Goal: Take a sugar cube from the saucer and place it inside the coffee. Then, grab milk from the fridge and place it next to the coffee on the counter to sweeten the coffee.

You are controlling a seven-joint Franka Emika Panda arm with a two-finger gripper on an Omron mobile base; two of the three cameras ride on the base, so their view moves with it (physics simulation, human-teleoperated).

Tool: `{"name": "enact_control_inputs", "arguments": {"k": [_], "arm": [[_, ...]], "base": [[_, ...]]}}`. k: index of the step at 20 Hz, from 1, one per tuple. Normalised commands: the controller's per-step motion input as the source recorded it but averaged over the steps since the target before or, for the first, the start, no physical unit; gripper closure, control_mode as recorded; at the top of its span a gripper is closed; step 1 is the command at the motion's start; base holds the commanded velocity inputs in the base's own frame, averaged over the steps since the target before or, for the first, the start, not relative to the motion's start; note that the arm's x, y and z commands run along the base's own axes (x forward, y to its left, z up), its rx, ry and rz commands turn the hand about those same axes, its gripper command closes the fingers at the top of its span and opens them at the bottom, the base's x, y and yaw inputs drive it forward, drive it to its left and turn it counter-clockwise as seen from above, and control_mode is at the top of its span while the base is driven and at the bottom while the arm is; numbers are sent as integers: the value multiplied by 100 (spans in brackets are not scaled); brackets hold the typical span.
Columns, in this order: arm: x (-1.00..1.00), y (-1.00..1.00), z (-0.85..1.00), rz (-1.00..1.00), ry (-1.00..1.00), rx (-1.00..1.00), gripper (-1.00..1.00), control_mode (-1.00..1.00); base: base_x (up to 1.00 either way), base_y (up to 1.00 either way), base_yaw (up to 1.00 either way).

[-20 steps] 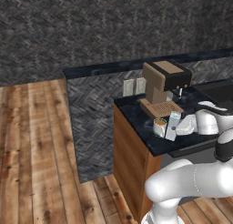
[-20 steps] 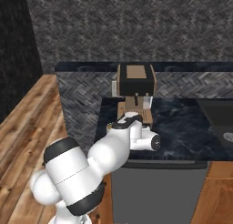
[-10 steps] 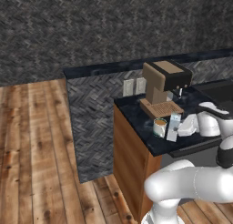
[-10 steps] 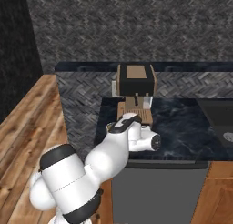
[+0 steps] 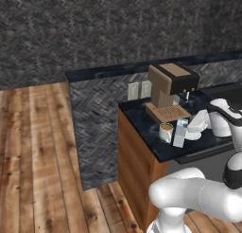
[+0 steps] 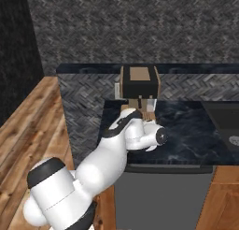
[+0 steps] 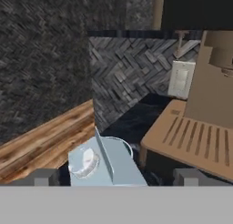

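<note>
Milk (image 5: 180,132) stands upright on the dark marbled desk (image 5: 142,114), just beside the coffee (image 5: 166,132), which sits in front of the brown-and-black coffee machine (image 5: 171,85). So the second half of the task looks as good as done: the carton is out of the fridge and next to the mug. From the hand view the carton's gabled top and round cap (image 7: 86,162) lie between the two finger tips, and the end effector (image 7: 116,176) has its jaws spread wide on either side with a gap to the carton, so I judge that it holds nothing. A white saucer (image 5: 193,135) lies just behind the carton. Whether the sugar cube went into the mug cannot be told; the liquid's surface is too small to read. What seems left is only to draw the arm clear. No brand, label or writing can be read on the carton or the machine.
</note>
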Motion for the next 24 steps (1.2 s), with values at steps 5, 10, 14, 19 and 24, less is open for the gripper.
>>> {"name": "enact_control_inputs", "arguments": {"k": [5,10,14,19,24], "arm": [[-35,0,60,-2,0,0,-100,-100],[-45,0,54,-4,0,0,-100,-100],[-36,1,52,-1,-4,0,-100,-100],[-23,3,37,0,-6,0,-100,-100],[-21,-14,1,1,-2,0,-100,-100]], "base": [[0,0,0],[0,0,0],[0,0,0],[0,0,0],[0,0,0]]}}
